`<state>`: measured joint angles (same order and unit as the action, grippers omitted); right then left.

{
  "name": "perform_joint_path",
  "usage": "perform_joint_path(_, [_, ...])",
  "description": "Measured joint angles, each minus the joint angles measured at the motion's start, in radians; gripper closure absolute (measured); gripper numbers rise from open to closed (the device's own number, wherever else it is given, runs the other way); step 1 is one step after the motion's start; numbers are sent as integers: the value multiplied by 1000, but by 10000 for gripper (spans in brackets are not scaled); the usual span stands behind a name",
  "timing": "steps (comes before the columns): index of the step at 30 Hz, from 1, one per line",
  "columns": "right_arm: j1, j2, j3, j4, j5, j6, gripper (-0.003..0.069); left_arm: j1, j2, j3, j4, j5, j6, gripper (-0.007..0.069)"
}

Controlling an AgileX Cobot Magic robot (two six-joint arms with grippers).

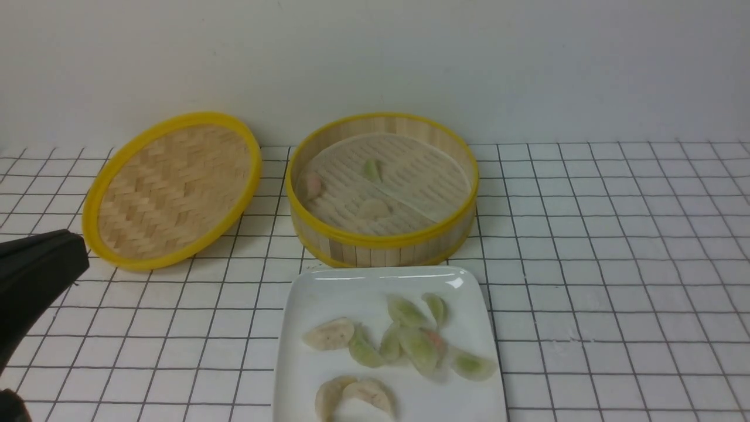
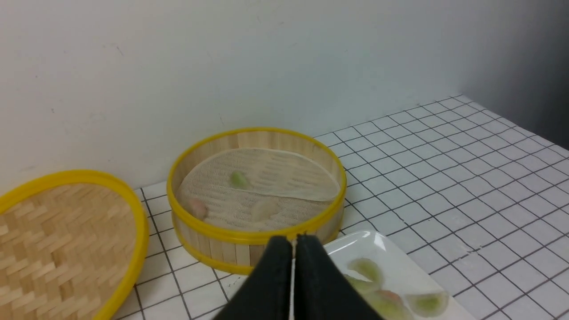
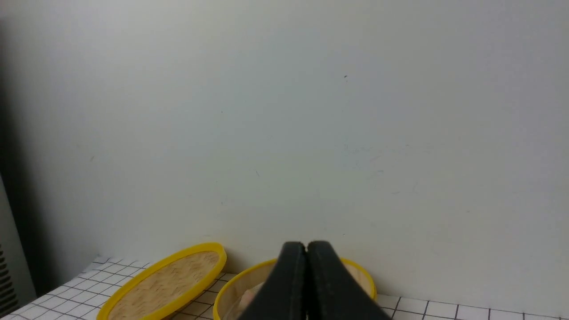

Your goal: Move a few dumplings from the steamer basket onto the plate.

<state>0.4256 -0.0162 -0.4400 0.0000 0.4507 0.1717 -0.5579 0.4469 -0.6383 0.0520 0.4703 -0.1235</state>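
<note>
The steamer basket (image 1: 381,239) stands at the back centre and holds one pale dumpling (image 1: 373,207), a green one (image 1: 371,170) and a pinkish one (image 1: 312,184). In front of it the white plate (image 1: 328,287) carries a cream dumpling (image 1: 328,334), two more (image 1: 331,395) at its near edge and several green ones (image 1: 419,346). My left gripper (image 1: 79,252) hovers at the far left, shut and empty. In the left wrist view the left gripper (image 2: 293,240) points at the basket (image 2: 213,249). My right gripper (image 3: 306,245) is shut and empty, raised, facing the wall; it is outside the front view.
The flat woven lid (image 1: 170,190) leans against the wall left of the basket, close to my left gripper. The white wall runs right behind the basket and lid. Checked tabletop (image 1: 615,264) stretches out to the right of the basket and plate.
</note>
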Motion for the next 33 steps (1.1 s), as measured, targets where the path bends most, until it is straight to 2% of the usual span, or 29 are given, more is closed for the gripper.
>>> perform_joint_path(13, [0,0,0,0,0,0,673,27,-44,36,1,-8,40,631])
perform_joint_path(19, [0,0,0,0,0,0,673,301,-279,335,-71,-60,133,631])
perform_joint_path(24, [0,0,0,0,0,0,673,455,-426,551,-91,-77,152,631])
perform_joint_path(27, [0,0,0,0,0,0,673,486,-456,652,-95,-84,151,631])
perform_joint_path(33, [0,0,0,0,1,0,673,486,-457,664,-97,-82,151,631])
